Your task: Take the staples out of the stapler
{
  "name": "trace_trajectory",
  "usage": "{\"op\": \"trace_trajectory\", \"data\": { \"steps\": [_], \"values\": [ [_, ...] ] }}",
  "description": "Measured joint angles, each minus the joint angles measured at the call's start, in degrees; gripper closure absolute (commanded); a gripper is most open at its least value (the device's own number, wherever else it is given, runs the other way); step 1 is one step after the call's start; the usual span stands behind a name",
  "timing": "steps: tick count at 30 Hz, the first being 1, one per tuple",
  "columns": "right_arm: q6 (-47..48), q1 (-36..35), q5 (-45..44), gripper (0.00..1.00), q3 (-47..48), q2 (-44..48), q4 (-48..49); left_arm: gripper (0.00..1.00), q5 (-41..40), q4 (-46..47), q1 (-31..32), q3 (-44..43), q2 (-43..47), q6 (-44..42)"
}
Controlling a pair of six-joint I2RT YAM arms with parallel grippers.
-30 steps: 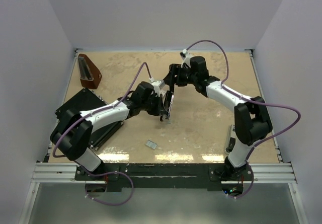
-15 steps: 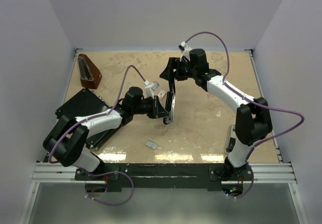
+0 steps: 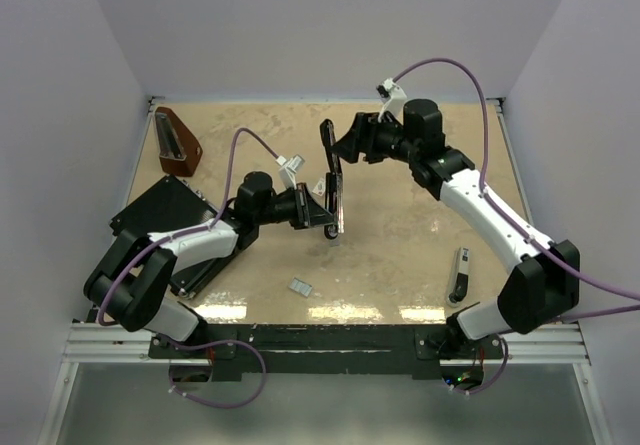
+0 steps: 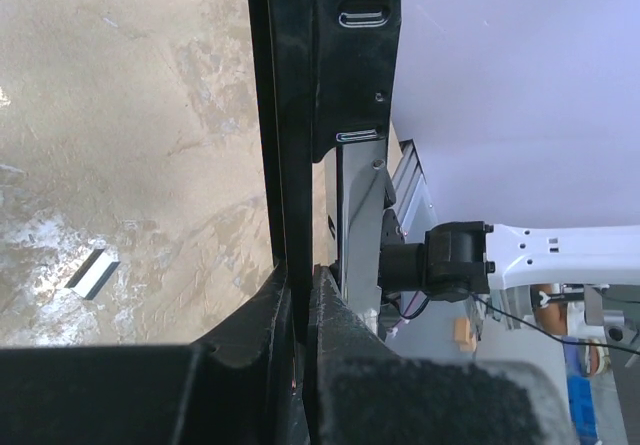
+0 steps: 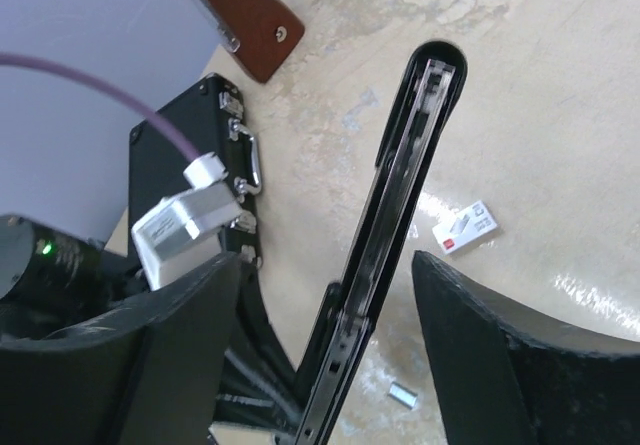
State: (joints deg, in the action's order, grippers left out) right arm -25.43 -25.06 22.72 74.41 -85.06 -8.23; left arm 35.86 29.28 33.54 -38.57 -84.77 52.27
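My left gripper (image 3: 325, 213) is shut on the lower part of the slim black stapler (image 3: 336, 190), which it holds raised off the table and steeply tilted. In the left wrist view the stapler (image 4: 290, 115) runs up from between my closed left gripper (image 4: 300, 275). My right gripper (image 3: 338, 145) is open by the stapler's upper end. In the right wrist view the stapler (image 5: 405, 175) passes between the spread right gripper (image 5: 328, 265), touching neither finger. The staples (image 3: 301, 287) lie on the table in front; they also show in the right wrist view (image 5: 402, 394). A dark-grey metal bar (image 3: 459, 275) lies at the right.
A brown wedge (image 3: 178, 142) stands at the back left, also in the right wrist view (image 5: 245, 25). A flat black box (image 3: 165, 220) lies at the left, under my left arm. A small white card with a red mark (image 5: 466, 227) lies on the table near the stapler.
My left wrist rose and turned, still holding the stapler, which now stands more upright. My right arm swung its elbow out to the right, uncovering the grey bar.
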Motion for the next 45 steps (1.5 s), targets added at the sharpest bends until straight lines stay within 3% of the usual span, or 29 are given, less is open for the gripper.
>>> {"op": "trace_trajectory", "data": {
  "steps": [4,11,19,26,27,28,31,32,34,35,40,41,42,45],
  "values": [
    [-0.11,0.00,0.90,0.36,-3.98,3.58,0.63,1.00,0.28,1.60,-0.42,0.83,0.02,2.08],
    [-0.31,-1.14,0.31,0.33,-8.79,4.09,0.44,1.00,-0.04,2.91,-0.44,0.98,1.18,4.13],
    [0.13,-3.69,-1.40,0.53,-8.79,4.09,0.26,1.00,-1.84,2.78,-0.44,0.98,3.80,4.15],
    [-0.07,-7.15,-5.18,0.58,-8.76,4.13,0.13,1.00,-2.25,2.84,-0.44,0.98,3.91,4.17],
    [-0.09,-7.98,-5.97,0.61,-8.74,4.11,0.02,1.00,-2.29,2.75,-0.44,0.98,3.91,4.20],
    [-0.04,-8.35,-6.86,0.75,-8.74,4.11,0.00,1.00,-2.27,2.73,-0.44,0.98,3.91,4.17],
    [-0.83,-9.49,-10.49,0.95,-8.48,4.11,-0.31,1.00,-2.73,2.75,-0.44,0.98,3.98,3.96],
    [-1.86,-9.90,-11.78,1.00,-8.41,4.15,-0.17,0.92,-3.19,2.80,-0.44,0.98,4.00,3.69],
    [-2.82,-10.58,-13.75,1.00,-8.41,4.46,-0.02,0.73,-3.56,2.71,-0.44,0.98,4.13,3.34],
    [-3.10,-10.78,-14.38,1.00,-8.41,4.66,-0.09,0.58,-3.65,2.73,-0.44,0.96,4.26,2.93],
    [-2.69,-11.32,-17.20,1.00,-8.31,6.05,-1.51,0.37,-6.08,-0.26,-0.85,0.96,6.51,0.66],
    [-2.38,-11.32,-18.14,1.00,-7.89,5.99,-2.01,0.24,-6.36,-0.87,-0.92,0.96,7.28,0.26],
    [-1.81,-11.32,-19.15,1.00,-7.17,5.66,-2.62,0.20,-6.49,-1.31,-0.90,0.90,8.15,-0.35],
    [-0.20,-10.71,-20.85,1.00,-3.10,2.62,-6.54,0.14,-6.54,-4.15,-0.70,-0.33,10.51,-2.91]
  ]
}}
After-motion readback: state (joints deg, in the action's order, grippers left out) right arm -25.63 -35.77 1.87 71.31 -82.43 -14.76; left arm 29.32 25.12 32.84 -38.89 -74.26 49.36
